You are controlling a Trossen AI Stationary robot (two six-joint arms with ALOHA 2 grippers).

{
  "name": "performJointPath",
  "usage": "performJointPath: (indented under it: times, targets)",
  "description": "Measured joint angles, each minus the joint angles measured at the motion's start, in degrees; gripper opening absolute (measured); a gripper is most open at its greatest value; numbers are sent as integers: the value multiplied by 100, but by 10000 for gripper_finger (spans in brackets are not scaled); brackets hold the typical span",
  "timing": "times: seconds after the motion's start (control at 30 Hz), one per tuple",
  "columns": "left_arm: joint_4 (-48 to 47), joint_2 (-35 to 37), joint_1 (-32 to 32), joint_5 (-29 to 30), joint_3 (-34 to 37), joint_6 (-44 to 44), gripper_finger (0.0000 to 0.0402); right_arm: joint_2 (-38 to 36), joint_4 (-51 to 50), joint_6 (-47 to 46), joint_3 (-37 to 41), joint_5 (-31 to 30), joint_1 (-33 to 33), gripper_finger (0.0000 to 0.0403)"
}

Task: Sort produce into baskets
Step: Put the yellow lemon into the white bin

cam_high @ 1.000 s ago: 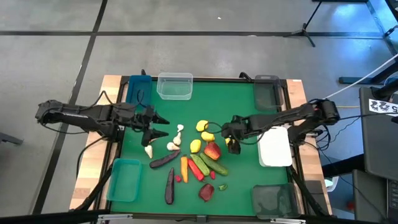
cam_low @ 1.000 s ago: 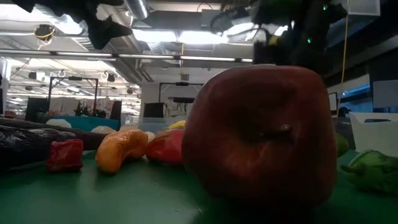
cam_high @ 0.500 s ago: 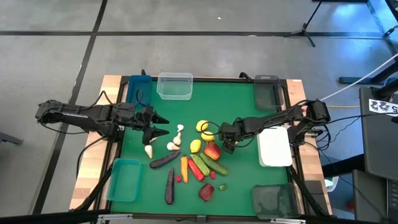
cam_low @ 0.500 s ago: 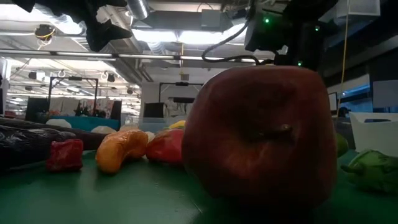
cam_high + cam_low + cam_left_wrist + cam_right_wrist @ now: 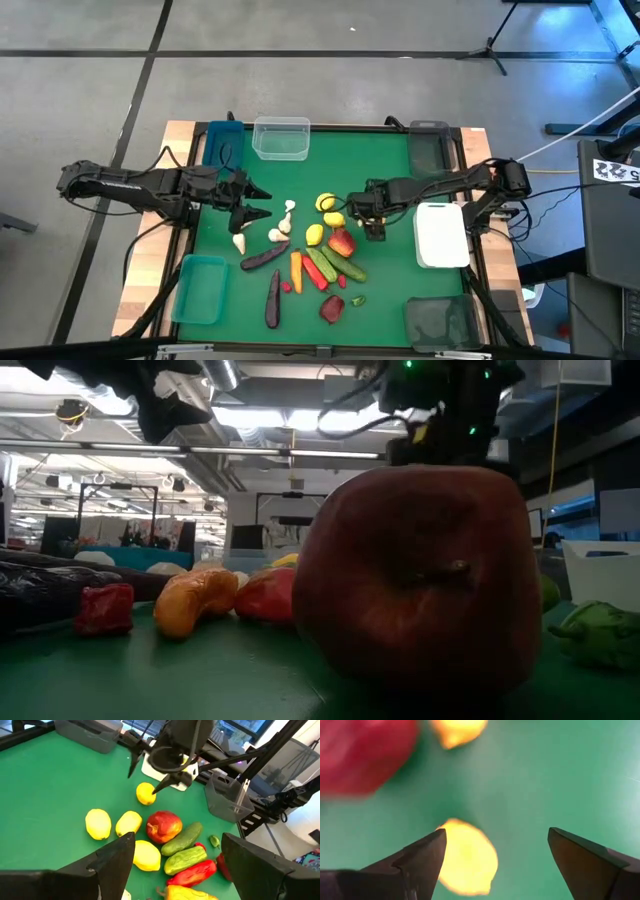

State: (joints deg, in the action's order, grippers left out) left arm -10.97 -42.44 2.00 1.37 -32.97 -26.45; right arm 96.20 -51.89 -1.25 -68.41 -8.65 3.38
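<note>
The produce lies in a loose pile at mid-table: lemons (image 5: 325, 203), a red apple (image 5: 342, 241), cucumbers (image 5: 345, 266), a long orange-yellow pepper, eggplants (image 5: 265, 257) and garlic (image 5: 284, 225). One lemon (image 5: 468, 856) lies apart on the mat, right of the pile. My right gripper (image 5: 372, 228) hangs open over it, pointing down, with a finger on either side and no touch showing. My left gripper (image 5: 266, 203) waits open left of the pile, above the garlic. The baskets stand at the table's edges.
Blue (image 5: 222, 141) and clear (image 5: 281, 138) baskets stand at the far edge, with a dark one (image 5: 430, 150) at the far right. A white basket (image 5: 441, 236) stands right of my right gripper. A teal one (image 5: 200, 289) and another dark one (image 5: 440, 322) are near. A second apple (image 5: 415, 585) fills the low view.
My right gripper has shifted a little toward the pile and risen slightly, rolling its wrist and tipping steeper. It has stayed open over the lone lemon, and no produce has moved.
</note>
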Motion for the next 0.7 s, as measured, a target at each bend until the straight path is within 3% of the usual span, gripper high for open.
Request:
performJointPath:
  times: [0.27, 0.53, 0.7]
  targets:
    - [-253, 1, 0, 218, 0, 80, 290, -4, -441, 1429, -202, 584, 37, 347]
    - [-356, 0, 0, 225, 0, 83, 290, -4, -273, 1377, -173, 639, 35, 347]
    - [-351, 0, 0, 229, 0, 85, 290, -4, 97, 1199, 323, 778, 35, 347]
